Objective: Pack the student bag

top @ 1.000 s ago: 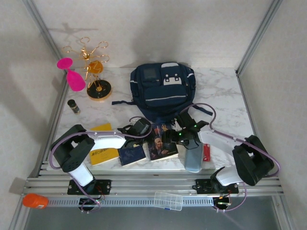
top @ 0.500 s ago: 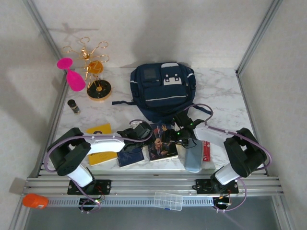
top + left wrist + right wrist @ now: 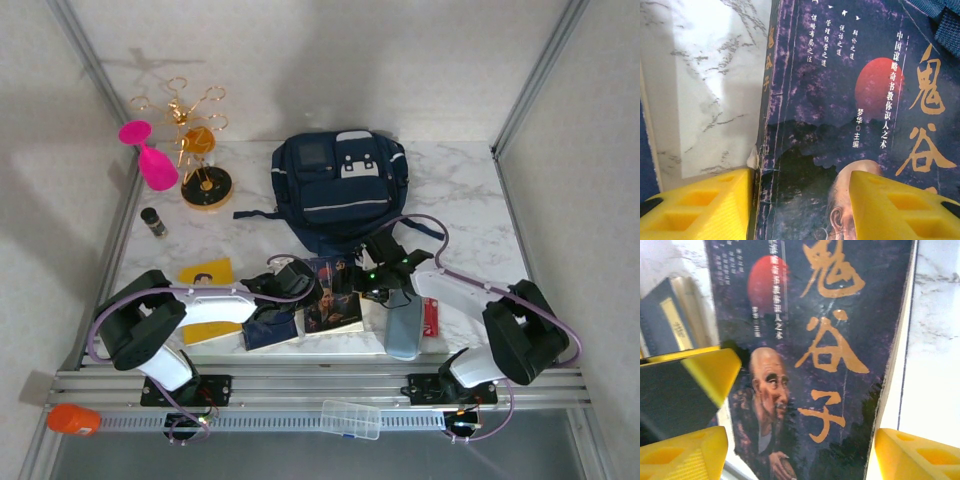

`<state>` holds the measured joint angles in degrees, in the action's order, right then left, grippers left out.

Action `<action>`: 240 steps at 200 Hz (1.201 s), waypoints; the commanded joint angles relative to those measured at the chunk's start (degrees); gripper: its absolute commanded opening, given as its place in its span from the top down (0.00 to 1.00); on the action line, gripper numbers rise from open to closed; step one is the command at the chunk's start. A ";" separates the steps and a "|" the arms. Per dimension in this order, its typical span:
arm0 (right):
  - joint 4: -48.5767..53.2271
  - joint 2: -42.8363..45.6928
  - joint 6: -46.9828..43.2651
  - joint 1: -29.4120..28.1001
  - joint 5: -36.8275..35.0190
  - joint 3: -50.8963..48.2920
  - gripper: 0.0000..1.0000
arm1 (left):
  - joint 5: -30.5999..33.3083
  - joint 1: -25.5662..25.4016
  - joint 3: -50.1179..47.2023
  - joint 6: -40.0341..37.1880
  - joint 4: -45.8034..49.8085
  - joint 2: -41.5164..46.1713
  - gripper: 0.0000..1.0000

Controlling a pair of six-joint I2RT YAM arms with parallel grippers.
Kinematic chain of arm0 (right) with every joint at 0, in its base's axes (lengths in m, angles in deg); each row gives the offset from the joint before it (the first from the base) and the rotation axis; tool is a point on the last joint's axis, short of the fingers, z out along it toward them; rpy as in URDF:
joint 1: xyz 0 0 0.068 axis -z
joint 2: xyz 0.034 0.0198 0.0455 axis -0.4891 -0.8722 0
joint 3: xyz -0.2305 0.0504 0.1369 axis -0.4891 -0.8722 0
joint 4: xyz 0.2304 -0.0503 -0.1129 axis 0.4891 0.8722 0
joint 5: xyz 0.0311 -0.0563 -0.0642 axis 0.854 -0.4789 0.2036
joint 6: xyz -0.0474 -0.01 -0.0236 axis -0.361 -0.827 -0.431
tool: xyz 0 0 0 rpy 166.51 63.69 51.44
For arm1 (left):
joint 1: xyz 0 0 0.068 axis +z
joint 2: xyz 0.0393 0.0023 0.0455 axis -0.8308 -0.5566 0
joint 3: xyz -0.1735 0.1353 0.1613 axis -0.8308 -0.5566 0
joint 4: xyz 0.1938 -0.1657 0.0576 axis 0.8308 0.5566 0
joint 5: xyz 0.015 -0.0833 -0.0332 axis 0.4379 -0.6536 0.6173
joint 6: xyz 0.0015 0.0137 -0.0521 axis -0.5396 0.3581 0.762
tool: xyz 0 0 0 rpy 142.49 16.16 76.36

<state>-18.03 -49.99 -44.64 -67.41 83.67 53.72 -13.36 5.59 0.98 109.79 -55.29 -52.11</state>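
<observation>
1. The student bag is a large navy fabric backpack with thin white stripes, a white buckle patch and a small grey square panel. It lies front-up at the 12 o'clock side of the white marble-look table, with dark straps trailing toward 4 and 9 o'clock.
2. It looks soft and floppy, probably light while empty, with no stiff walls and a mouth likely to sag shut. A strap or a seam edge near the opening seems a firmer hold than the flat front panel. I cannot tell where the zip runs.
3. Just at 6 o'clock of the bag lies a dark purple paperback book, its cover showing a bald man's portrait and a red disc.
4. The left gripper has its yellow fingers spread. One is off the spine over the marble and the other is above the cover, so nothing is pinched.
5. The right gripper is spread wide and straddles the book's width. I cannot tell whether its pads touch the edges.
6. The cover and spine carry large gold characters, "鬼谷子". White text on the cover reads "中国谋略奇书教你识人之术", and "梦华 主编" sits under the red disc. The bag's patches are too small to read.
</observation>
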 commanded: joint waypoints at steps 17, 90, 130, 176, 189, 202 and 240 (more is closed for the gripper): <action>-3.03 1.87 2.40 -0.46 5.37 -1.91 0.28 | -1.41 -0.64 -1.53 0.86 0.96 0.85 0.48; -3.42 2.46 4.73 -0.19 3.61 -4.87 0.55 | -1.94 -1.43 -1.04 0.76 0.80 -0.17 0.48; -9.30 5.35 9.07 -0.20 6.47 -8.50 0.70 | -2.86 -2.31 -0.79 1.57 0.15 0.13 0.48; -7.63 9.42 10.00 -0.15 4.84 -9.98 0.78 | -3.17 -3.55 -0.13 1.99 -0.13 -0.56 0.48; -7.54 10.05 9.71 0.06 4.55 -10.44 0.83 | -3.08 -3.64 0.05 2.01 0.08 -0.58 0.48; -7.67 10.27 9.71 0.38 4.90 -11.08 0.90 | -3.08 -3.77 0.15 2.01 0.19 -0.46 0.48; -7.85 14.08 9.08 0.69 5.53 -11.44 1.00 | -2.92 -3.82 0.88 1.85 1.04 0.70 0.48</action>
<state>-24.11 -39.72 -34.90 -66.87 86.69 42.68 -13.10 3.39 0.60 110.21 -55.70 -52.00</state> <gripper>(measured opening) 0.045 0.521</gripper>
